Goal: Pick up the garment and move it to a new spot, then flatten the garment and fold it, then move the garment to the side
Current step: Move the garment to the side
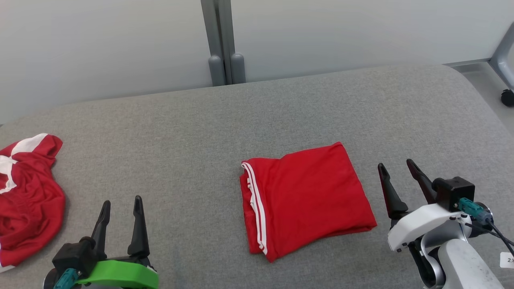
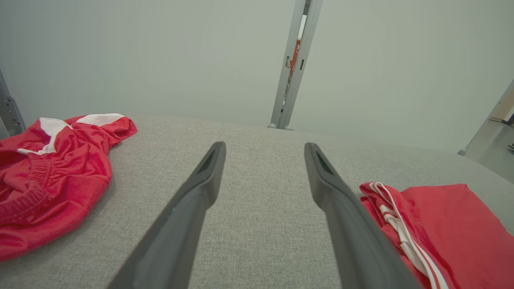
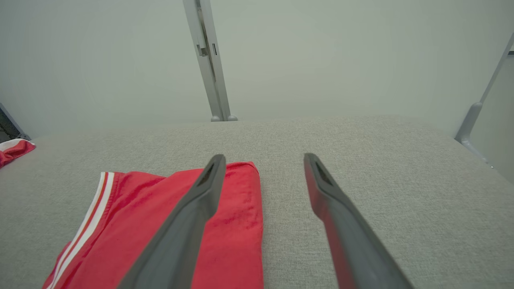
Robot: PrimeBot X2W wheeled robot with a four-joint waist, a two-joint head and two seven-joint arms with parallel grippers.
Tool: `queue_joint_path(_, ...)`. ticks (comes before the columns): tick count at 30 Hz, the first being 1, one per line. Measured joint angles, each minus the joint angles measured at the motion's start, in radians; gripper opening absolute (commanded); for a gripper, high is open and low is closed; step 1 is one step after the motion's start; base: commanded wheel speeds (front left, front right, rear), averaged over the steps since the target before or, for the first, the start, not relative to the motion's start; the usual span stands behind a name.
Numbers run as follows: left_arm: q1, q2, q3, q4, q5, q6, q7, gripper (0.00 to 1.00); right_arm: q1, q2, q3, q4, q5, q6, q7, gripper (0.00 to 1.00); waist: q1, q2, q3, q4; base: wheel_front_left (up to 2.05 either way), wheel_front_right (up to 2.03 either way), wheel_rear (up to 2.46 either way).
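Folding looks done: the folded garment (image 1: 305, 200) lies flat as a neat red rectangle on the grey counter (image 1: 180, 128). It sits between our two claws, much nearer the right claw (image 1: 395, 163), which stands just beside its right edge. Both claws are spread wide and hold nothing. The left claw (image 1: 122, 200) is well apart from the garment, over bare fabric.

We judge the step in hand to be the last one, moving the garment to the side. That calls for a pinch that takes every layer at once, or the stack may peel open. The white-striped edge faces the left claw, and the near edge lies toward the claws' bases. Both look like fair places to bite.

For room, we see bare counter ahead of both claws up to the far rim, and a broad bare stretch outside the right claw. Outside the left claw a crumpled garment (image 1: 28, 200) takes up that end. We would therefore carry rightward or forward, keeping short of the rounded far corner.
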Motion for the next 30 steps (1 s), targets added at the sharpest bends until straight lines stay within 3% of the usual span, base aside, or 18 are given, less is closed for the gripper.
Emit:
queue_joint_path(6, 0.0, 0.0, -0.01, -0.003, 0.0, 0.0, 0.0, 1.0, -0.027, -0.016, -0.007, -0.013, 0.012, 0.0, 0.05, 1.0, 0.0, 0.0, 0.013, 0.02, 0.0, 0.0, 0.0)
queue_joint_path(13, -0.01, 0.0, -0.018, -0.018, 0.0, 0.0, 0.0, 1.0, -0.093, -0.038, -0.003, 0.06, 0.071, 0.0, 0.312, 1.0, 0.0, 0.0, 0.052, 0.052, 0.0, 0.0, 0.0)
queue_joint_path(17, -0.039, 0.0, -0.029, -0.024, -0.002, 0.0, 0.0, 1.0, -0.133, -0.037, -0.017, 0.125, 0.077, 0.0, 0.398, 1.0, 0.0, 0.0, 0.086, 0.073, 0.0, 0.0, 0.0)
queue_joint_path(30, -0.098, 0.0, -0.05, -0.024, -0.006, 0.0, 0.0, 1.0, -0.224, -0.009, -0.038, 0.298, 0.059, 0.0, 0.464, 1.0, 0.0, 0.0, 0.195, 0.161, 0.0, 0.0, 0.0)
